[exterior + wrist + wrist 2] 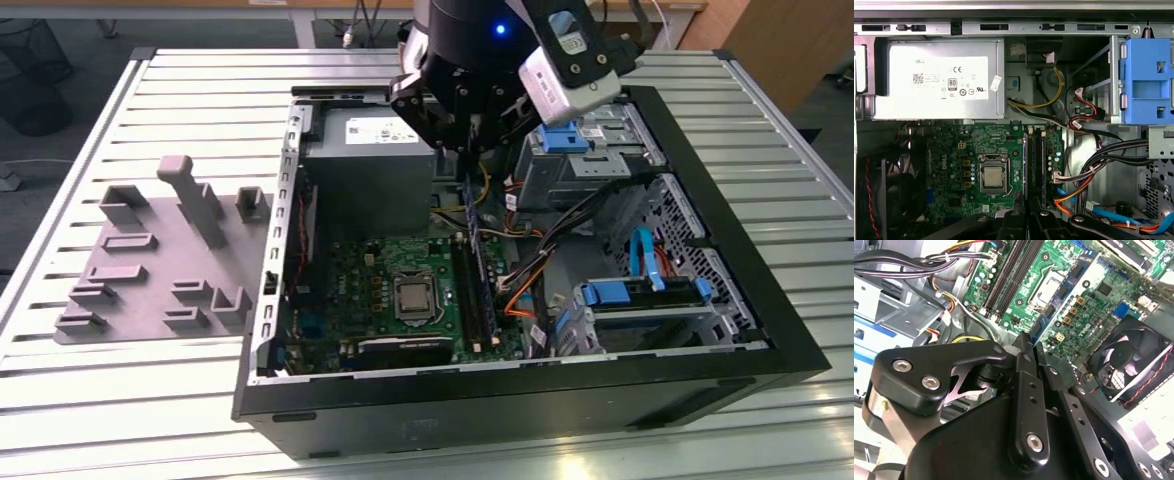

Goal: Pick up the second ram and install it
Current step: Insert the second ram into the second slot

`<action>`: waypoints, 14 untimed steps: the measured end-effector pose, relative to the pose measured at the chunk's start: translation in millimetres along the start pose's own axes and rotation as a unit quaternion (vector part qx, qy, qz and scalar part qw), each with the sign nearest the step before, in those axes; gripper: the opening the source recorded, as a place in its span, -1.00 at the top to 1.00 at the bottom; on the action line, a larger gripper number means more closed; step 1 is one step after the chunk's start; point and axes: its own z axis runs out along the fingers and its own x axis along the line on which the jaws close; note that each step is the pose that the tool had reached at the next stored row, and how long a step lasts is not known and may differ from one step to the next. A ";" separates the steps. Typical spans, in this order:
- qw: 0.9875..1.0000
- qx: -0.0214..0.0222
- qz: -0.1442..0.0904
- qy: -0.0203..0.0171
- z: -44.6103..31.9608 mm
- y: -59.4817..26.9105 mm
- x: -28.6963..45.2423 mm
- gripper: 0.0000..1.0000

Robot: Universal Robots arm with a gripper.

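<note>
Black hand (463, 140) | pinching second ram (470, 195) upright | above motherboard (400, 290) slots

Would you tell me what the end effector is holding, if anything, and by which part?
A RAM stick, by one end; the end effector hangs above the motherboard.

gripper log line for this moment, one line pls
gripper: shut, above open computer case | position: over memory slots beside power supply | ram stick: held
</note>
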 end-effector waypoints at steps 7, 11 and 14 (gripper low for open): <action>0.999 0.000 -0.033 0.001 4.3 0.0 -1.3 0.72; 1.000 0.000 -0.030 0.001 11.4 0.0 -1.5 0.72; 1.000 0.000 -0.028 0.002 16.6 0.0 -2.7 0.72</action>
